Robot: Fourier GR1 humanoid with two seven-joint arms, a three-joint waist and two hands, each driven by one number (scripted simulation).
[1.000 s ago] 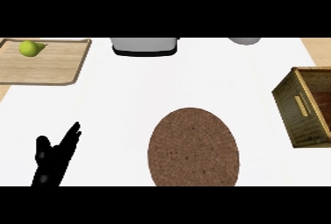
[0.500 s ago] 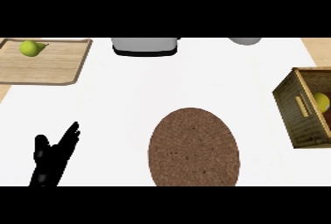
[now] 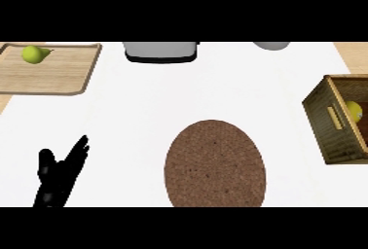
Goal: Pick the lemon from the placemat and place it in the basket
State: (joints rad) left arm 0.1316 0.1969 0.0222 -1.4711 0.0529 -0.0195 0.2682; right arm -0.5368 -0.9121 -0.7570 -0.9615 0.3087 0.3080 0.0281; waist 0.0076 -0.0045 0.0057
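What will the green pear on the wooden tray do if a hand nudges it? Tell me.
The pear looks rounded with a narrower stem end, so it would probably roll in a curve rather than straight. The tray has a raised rim, which would likely stop it. Its skin looks smooth, so it may slip against fingers.

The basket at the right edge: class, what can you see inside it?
Inside the basket, a yellow lemon shows against its dark interior. The picture's right edge cuts off part of the basket, so the rest of the inside is unseen.

Lemon (image 3: 355, 111) inside basket (image 3: 332, 119); brown placemat (image 3: 215, 165) bare.
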